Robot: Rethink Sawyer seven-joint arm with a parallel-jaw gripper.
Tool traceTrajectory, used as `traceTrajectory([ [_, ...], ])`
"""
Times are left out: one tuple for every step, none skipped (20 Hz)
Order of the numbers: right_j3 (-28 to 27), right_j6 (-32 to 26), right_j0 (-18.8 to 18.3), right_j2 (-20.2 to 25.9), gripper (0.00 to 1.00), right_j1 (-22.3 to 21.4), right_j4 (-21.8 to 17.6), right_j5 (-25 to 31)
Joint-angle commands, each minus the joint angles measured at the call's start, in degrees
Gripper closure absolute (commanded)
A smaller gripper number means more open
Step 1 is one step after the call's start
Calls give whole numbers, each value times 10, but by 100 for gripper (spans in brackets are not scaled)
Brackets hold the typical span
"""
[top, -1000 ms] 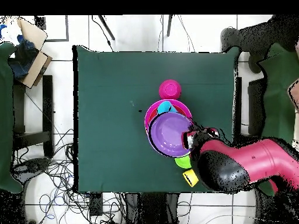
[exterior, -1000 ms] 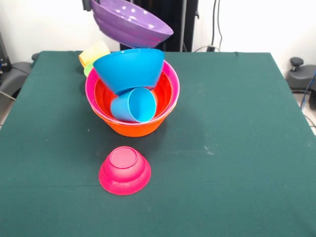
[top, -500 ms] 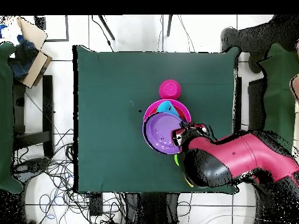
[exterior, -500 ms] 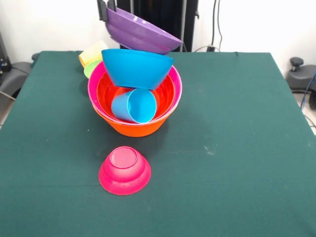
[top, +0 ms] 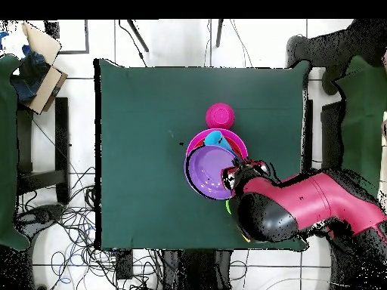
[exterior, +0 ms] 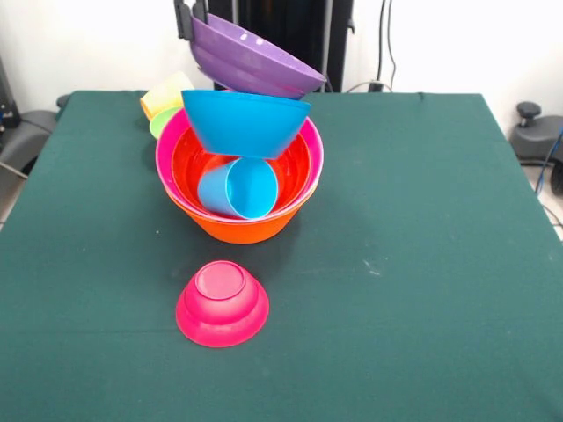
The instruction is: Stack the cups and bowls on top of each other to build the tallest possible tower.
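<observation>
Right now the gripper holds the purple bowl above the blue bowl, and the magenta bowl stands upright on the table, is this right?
Not quite. The front view shows the magenta bowl upside down on the table. The gripper does hold the purple bowl above the blue bowl.

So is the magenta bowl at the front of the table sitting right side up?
No, the magenta bowl lies upside down on the table, its flat base facing up.

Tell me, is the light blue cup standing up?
No. The light blue cup lies tipped inside the red-orange bowl, mouth facing the camera.
</observation>
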Motion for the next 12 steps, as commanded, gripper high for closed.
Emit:
traceTrajectory([
  [-2,-49,36,-22,100,14,3,3],
  [-2,-51,36,-21,100,13,6,5],
  [-3,-54,35,-19,100,13,10,7],
  [-4,-55,35,-19,100,13,12,8],
  [-6,-57,36,-20,100,15,12,9],
  [-8,-58,37,-22,100,17,11,9],
  [-13,-58,41,-26,100,22,6,8],
  [-16,-58,43,-30,100,25,3,8],
  [-22,-60,47,-34,100,31,0,8],
  [-25,-61,49,-37,100,33,-1,9],
  [-31,-63,52,-40,100,37,-2,13],
  [-37,-65,56,-43,100,40,-2,16],
])
